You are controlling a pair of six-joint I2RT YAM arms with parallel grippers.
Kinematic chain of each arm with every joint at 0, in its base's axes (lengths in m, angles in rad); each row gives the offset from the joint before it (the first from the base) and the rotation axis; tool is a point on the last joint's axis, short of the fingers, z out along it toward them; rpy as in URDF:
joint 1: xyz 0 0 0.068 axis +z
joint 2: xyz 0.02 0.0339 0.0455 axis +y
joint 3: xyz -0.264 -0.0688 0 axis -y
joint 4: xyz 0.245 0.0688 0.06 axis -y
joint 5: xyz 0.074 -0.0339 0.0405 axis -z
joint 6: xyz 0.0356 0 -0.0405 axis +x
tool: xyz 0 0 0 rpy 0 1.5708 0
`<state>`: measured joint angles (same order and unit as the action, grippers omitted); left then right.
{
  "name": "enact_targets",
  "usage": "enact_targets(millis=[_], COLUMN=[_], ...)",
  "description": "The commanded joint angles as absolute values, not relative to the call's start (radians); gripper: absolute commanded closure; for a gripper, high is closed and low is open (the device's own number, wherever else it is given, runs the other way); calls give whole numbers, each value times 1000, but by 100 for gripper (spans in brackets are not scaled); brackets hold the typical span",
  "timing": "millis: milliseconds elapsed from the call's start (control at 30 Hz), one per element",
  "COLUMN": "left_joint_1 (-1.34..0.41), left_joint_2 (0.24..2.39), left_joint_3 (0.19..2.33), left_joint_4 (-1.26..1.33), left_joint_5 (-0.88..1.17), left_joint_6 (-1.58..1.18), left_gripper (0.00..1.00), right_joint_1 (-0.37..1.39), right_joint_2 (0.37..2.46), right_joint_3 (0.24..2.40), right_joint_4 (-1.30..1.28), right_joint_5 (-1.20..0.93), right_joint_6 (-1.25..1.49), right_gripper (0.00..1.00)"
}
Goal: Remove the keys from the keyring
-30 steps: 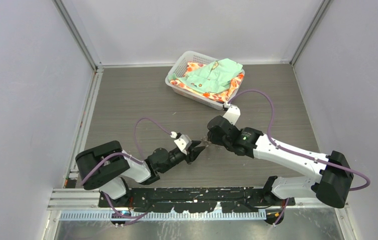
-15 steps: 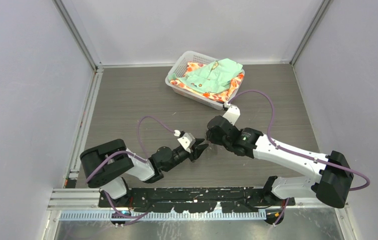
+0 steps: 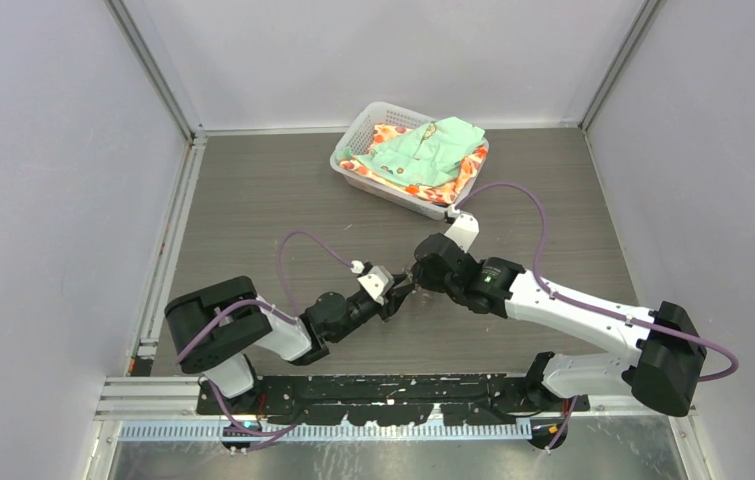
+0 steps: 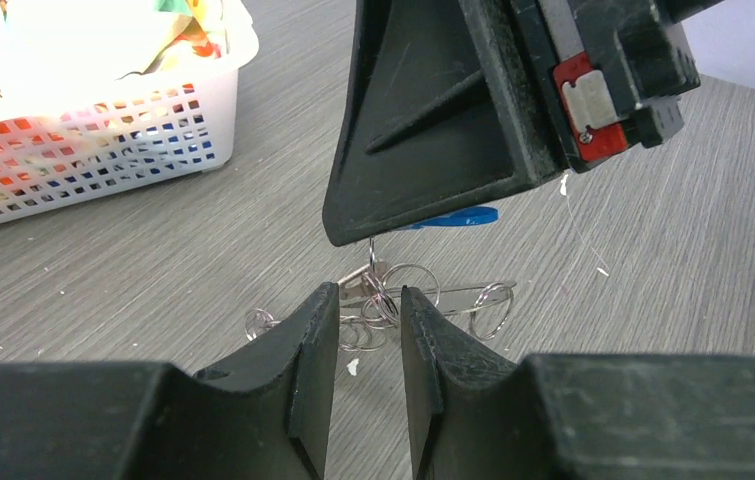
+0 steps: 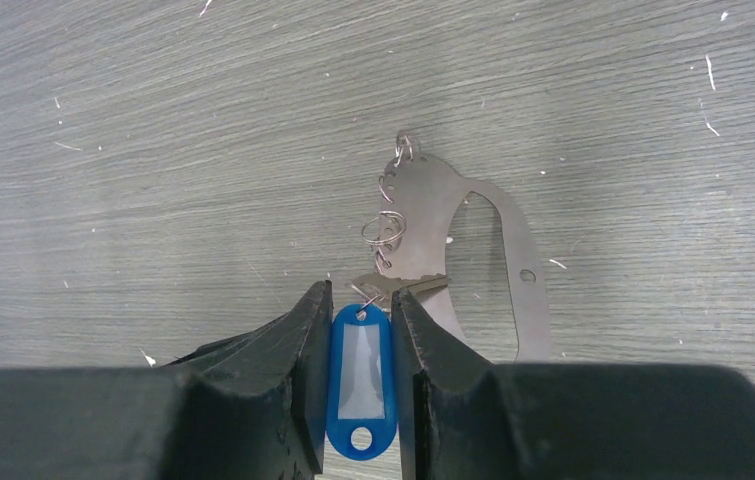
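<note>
Shows right end effector (image 5: 361, 293) clamped on blue tag (image 5: 360, 380) — keyring (image 5: 385, 228) and key (image 5: 405, 284) hanging beneath, well above surface (image 5: 153, 150). Places left end effector (image 4: 369, 292), fingers (image 4: 303, 345) narrowly parted, at keyring — cannot tell whether gripping.

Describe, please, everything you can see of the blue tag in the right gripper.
The blue tag is an oblong plastic fob with rounded ends, a pale label window in its face and a round hole at its near end. The right gripper clamps its two long edges. A small silvery ring at its far end links it to the ring cluster. From the left wrist it shows edge-on, roughly level, seemingly held above the table.
</note>
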<state>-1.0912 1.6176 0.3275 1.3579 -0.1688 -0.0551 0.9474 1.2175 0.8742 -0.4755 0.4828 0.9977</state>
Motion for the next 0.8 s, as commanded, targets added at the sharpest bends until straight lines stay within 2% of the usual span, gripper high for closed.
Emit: enact_targets(millis=[0,333,500,567,767], left_joint_1=[-1095,-1094,-1094,-1095,-1095], left_joint_2=[1632,1676,1678,1676,1669], left_joint_3=[364,385,378,372,350], left_joint_4=[1431,1431,1431,1431,1431], left_joint_5=[-182,-200,-184,-171,-143], left_joint_6=[-23,-32,-27,-20,-7], left_gripper=[70,72,85,98,100], right_joint_1=[951,951,950,951,930], right_joint_2=[1188,1178,1176,1173,1183], right_joint_3=[873,868,859,855,841], right_joint_4=[-433,-434,-431,-436,-446], right_joint_5=[497,493,500,513,546], right_joint_6=[1005,999,1001,999,982], right_gripper=[99,99,99,99,99])
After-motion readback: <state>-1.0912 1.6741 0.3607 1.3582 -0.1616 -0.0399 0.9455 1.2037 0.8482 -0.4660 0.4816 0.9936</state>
